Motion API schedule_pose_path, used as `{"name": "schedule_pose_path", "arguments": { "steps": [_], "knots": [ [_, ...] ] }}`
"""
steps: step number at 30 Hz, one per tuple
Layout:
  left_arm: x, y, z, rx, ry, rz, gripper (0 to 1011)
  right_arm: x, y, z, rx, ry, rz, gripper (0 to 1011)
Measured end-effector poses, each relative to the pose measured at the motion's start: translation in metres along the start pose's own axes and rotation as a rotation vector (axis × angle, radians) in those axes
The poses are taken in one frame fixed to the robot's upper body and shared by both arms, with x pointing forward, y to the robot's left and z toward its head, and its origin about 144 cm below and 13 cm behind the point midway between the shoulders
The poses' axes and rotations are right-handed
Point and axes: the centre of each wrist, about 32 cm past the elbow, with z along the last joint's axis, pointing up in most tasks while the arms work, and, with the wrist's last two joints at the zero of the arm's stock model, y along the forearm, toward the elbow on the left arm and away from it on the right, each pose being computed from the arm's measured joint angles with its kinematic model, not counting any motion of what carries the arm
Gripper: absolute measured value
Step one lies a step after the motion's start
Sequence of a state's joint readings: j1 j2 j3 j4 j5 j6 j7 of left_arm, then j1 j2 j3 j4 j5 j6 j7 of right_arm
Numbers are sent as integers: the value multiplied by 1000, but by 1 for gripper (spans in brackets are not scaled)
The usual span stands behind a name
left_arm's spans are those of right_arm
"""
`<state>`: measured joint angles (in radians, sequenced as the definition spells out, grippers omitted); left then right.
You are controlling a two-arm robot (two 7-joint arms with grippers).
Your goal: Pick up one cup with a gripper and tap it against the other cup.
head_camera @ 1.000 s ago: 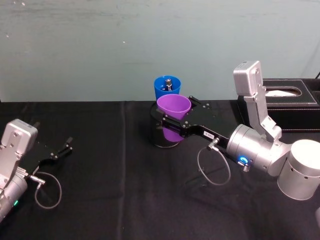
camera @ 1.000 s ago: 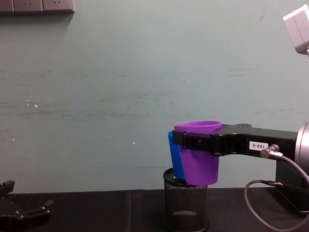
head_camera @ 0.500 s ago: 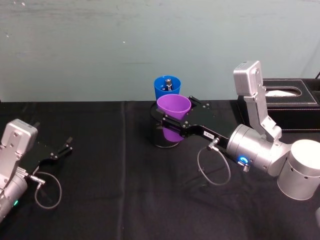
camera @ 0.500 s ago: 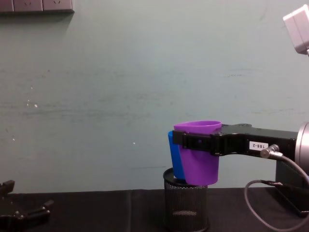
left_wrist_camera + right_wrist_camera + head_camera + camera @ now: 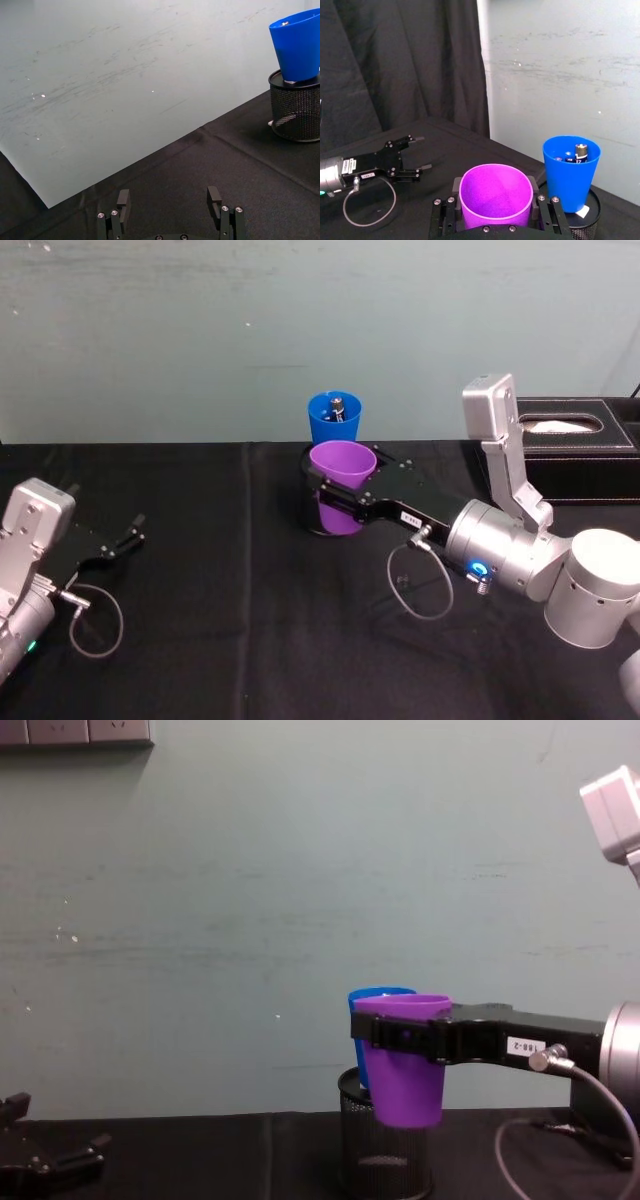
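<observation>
Head view centre: right gripper (image 5: 352,481) fingers clasp purple cup (image 5: 342,461) just below blue cup (image 5: 334,421); left gripper (image 5: 137,528) lower left, fingers wide

Head view looks down, chest view level; both share the purple cup (image 5: 342,462).

Right end effector (image 5: 345,485) outstretched, clamped round purple cup (image 5: 335,518); left end effector (image 5: 135,530) parked low, fingers apart.

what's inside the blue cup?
A small battery-like cylinder stands inside the blue cup, by a smaller dark piece. The cup's wall hides the bottom.
</observation>
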<state>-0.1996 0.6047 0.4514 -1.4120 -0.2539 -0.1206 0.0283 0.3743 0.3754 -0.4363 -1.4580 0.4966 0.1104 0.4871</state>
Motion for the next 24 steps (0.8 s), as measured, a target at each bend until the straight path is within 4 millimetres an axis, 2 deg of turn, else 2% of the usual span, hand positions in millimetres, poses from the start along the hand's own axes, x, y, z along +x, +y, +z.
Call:
{"name": "schedule_pose_path", "arguments": {
  "steps": [13, 24],
  "knots": [
    [0, 0, 0, 0, 0, 0, 1000, 5, 14, -3, -20, 10, -20, 735],
    [0, 0, 0, 0, 0, 0, 1000, 19, 33, -3, -31, -34, -44, 735]
  ]
}}
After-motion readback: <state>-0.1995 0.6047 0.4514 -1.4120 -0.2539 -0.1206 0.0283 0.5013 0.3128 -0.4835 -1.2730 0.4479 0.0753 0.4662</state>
